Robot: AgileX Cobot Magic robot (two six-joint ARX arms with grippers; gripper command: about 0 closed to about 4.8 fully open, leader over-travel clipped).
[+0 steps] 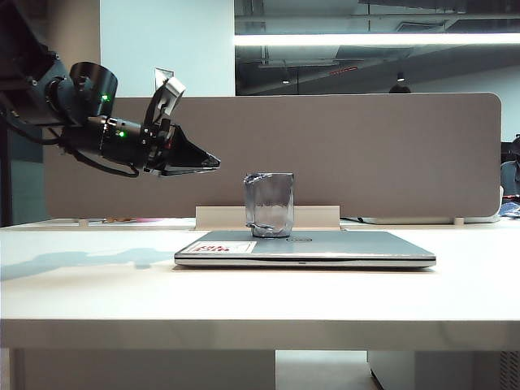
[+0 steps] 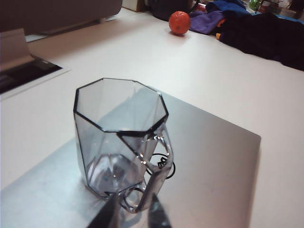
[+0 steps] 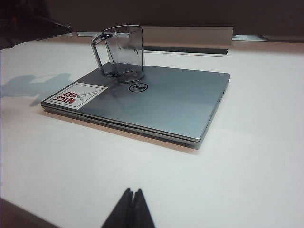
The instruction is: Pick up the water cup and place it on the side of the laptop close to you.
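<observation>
The water cup (image 1: 269,203), clear grey-blue with faceted sides, stands upright on the closed silver laptop (image 1: 305,249), near the lid's far edge. My left gripper (image 1: 213,162) hangs in the air up and to the left of the cup, pointing at it and apart from it. In the left wrist view the cup (image 2: 104,142) fills the middle. Its thin handle faces my left gripper (image 2: 134,195), whose fingers stand apart and hold nothing. My right gripper (image 3: 132,192) is shut and empty, low over the table in front of the laptop (image 3: 166,102), and is out of the exterior view.
A grey divider panel (image 1: 366,146) and a white cable box (image 1: 219,217) run behind the laptop. A white-and-red sticker (image 3: 73,96) marks one lid corner. An orange (image 2: 179,22) and dark bags (image 2: 266,28) lie far off on the white table (image 1: 97,284).
</observation>
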